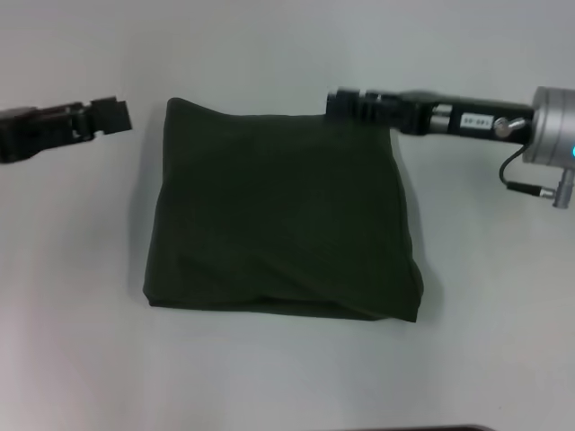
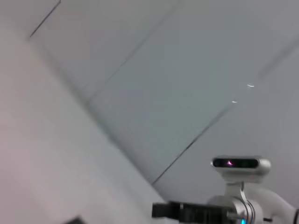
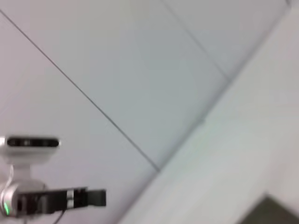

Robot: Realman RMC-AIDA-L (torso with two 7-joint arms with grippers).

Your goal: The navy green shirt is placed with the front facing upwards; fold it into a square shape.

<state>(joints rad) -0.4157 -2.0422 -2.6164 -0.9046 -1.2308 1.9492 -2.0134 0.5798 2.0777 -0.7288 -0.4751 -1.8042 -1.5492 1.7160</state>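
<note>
Shirt [image 1: 278, 220] lies on the white table [image 1: 81, 359], at centre of the head view. It is folded into a rough square, several layers thick, plain dark green side up; no lettering or label shows. Far edge runs fairly straight, near edge bulges, and the near right corner puffs out where layers stack. A soft crease runs diagonally across the near half.

Left gripper [image 1: 108, 115] sits to the left of the shirt's far left corner, level with it, apart from the cloth, with a strip of table between. It holds nothing; whether the fingers are parted or together cannot be told.

Right gripper [image 1: 341, 103] reaches in from the right along the shirt's far edge, its tip over or just at the far right part of that edge. Contact with the cloth cannot be told; the fingers are partly open and opening.

Left wrist view: mostly wall panels, with the right arm [image 2: 196, 212] far off. Right wrist view: wall again, left arm [image 3: 56, 200] at a distance, a dark bit of shirt [image 3: 275, 212] at one corner
</note>
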